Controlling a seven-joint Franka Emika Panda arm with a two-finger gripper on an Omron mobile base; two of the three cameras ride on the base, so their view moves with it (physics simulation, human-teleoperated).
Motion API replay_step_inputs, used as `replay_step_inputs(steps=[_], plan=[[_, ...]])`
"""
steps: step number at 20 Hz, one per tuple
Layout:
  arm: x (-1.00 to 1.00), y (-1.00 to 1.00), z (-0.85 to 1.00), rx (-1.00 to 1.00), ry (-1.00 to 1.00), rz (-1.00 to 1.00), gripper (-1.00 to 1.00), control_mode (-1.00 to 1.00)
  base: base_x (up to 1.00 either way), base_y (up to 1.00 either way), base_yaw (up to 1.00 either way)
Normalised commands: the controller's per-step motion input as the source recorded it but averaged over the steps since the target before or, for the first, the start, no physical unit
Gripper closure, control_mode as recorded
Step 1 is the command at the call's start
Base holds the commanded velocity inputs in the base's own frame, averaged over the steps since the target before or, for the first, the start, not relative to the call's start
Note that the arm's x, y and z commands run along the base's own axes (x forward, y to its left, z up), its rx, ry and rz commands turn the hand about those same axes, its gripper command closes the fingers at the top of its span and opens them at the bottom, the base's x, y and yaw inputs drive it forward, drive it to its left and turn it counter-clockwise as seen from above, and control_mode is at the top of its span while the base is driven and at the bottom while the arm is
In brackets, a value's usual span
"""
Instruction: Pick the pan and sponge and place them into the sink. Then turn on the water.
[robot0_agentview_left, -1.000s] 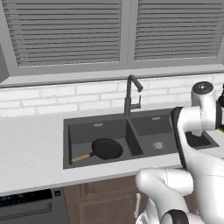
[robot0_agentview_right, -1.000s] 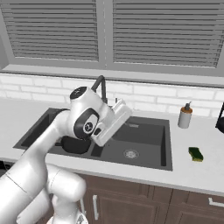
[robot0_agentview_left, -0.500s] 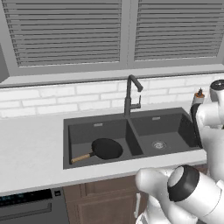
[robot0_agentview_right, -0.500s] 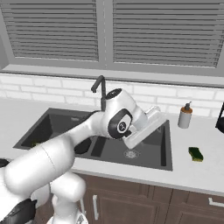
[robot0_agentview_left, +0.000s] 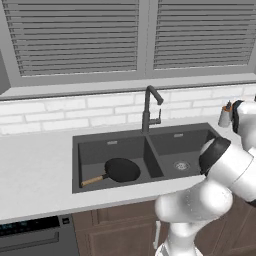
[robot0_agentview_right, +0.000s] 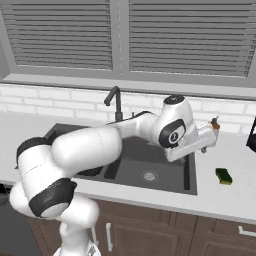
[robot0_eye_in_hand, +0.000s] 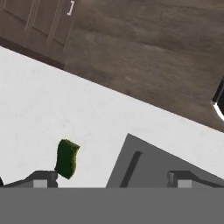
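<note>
Reading from the left: the pan (robot0_agentview_left: 121, 170) lies flat in the left basin of the sink (robot0_agentview_left: 112, 146), its wooden handle pointing toward the front-left corner. That half of the picking looks done. Next along, the faucet (robot0_agentview_left: 148, 106) stands behind the divider with no stream falling from its spout, so the water is not yet on. The right basin holds nothing but its drain.

Further right, my jaws (robot0_agentview_right: 207, 141) hang over the right end of the sink, beside the soap bottle (robot0_agentview_right: 215, 123) at the back — spread wide, nothing between them. On the table (robot0_agentview_right: 235, 200) right of the sink sits the sponge (robot0_agentview_right: 223, 176), about midway from front to back and apart from the sink's rim. From my hand camera it lies just by one fingertip (robot0_eye_in_hand: 40, 178), off to one side of my centre line rather than between the two tips.

So the step in hand, I judge, is the reach for the sponge. The next move calls for shifting sideways until the sponge sits between the tips, then coming down — and closing gently, since it is small and probably soft.
</note>
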Motion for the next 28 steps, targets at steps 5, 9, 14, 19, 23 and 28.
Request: replay_step_inputs(steps=[5, 9, 14, 19, 23, 28], plan=[[0.56, -0.50, -0.41, 0.17, 0.00, -0.05, -1.00, -1.00, 0.00, 0.00, 0.00], [0.45, -0.46, -0.52, 0.05, 0.00, -0.03, -1.00, -1.00, 0.00, 0.00, 0.00], [0.42, -0.36, -0.43, 0.04, 0.00, 0.00, -1.00, -1.00, 0.00, 0.00, 0.00], [0.18, -0.35, -0.28, 0.07, 0.00, 0.00, -1.00, -1.00, 0.00, 0.00, 0.00], [0.00, -0.18, -0.25, 0.07, 0.00, 0.00, -1.00, -1.00, 0.00, 0.00, 0.00], [0.00, -0.01, -0.35, 0.00, 0.00, 0.01, -1.00, -1.00, 0.00, 0.00, 0.00]])
